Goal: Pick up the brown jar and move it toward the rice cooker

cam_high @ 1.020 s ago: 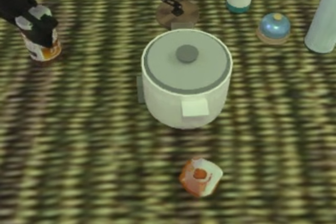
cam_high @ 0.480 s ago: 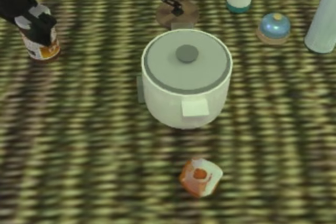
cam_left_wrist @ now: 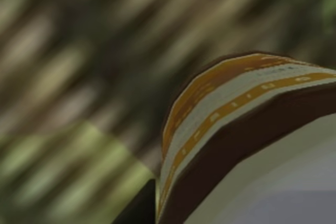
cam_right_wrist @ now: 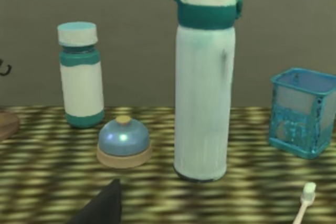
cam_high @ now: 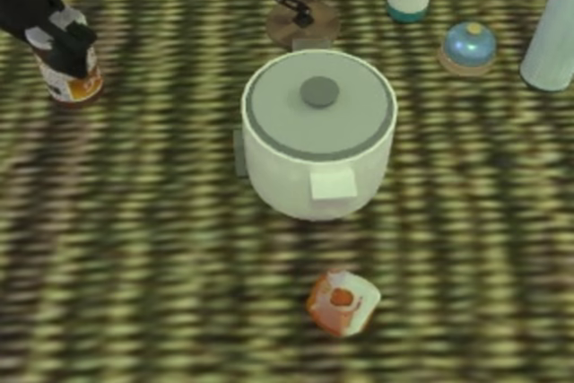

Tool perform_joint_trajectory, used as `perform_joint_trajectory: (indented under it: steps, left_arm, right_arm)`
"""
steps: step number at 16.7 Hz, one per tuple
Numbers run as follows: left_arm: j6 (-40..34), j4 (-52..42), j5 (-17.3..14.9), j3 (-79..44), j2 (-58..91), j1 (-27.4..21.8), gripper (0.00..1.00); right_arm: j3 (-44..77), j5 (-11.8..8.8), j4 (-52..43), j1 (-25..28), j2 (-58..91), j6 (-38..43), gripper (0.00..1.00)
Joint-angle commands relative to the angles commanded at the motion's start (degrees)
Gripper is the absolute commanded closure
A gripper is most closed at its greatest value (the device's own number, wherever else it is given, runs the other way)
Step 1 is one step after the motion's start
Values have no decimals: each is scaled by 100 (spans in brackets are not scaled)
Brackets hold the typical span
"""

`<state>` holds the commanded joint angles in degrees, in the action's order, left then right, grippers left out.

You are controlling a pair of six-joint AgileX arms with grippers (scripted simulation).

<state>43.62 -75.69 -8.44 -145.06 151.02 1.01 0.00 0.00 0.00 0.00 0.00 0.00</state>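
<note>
1. The left gripper [cam_high: 61, 35] sits on top of the jar [cam_high: 72, 82] at the far left of the table, well apart from the cooker [cam_high: 318, 132] in the middle. Its dark fingers straddle the white lid, so it appears closed on the jar, though actual contact cannot be confirmed.
2. The step in hand looks like the grasp or the very start of the lift; the top view does not settle whether the jar's base is clear of the cloth.
3. The next move calls for raising the jar upright, then carrying it rightward and stopping short of the cooker's wall.
4. The left wrist view fills with the jar [cam_left_wrist: 247, 129] seen close: orange-and-white label band, brown body, pale lid. It shows no cooker.
5. The right wrist view shows what the top view crops: a tall flask [cam_right_wrist: 203, 82], a teal-banded bottle [cam_right_wrist: 80, 77], a bell [cam_right_wrist: 123, 141], a blue cup [cam_right_wrist: 302, 111] and a toothbrush [cam_right_wrist: 305, 199].
6. The right arm is parked off the table's right; only a dark tip of its gripper is visible, in the right wrist view.
7. A packet [cam_high: 342, 301] lies in front of the cooker, clear of the likely path.
</note>
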Motion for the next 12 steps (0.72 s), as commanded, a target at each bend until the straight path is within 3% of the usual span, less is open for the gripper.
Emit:
perform_joint_trajectory:
  steps: [5,12]
  left_arm:
    - [34,8,5,416,-408,22,100]
    - [48,48,26,2603,-2583,170,100]
  right_arm:
    - [0,0,0,0,0,0,0]
    - [0,0,0,0,0,0,0]
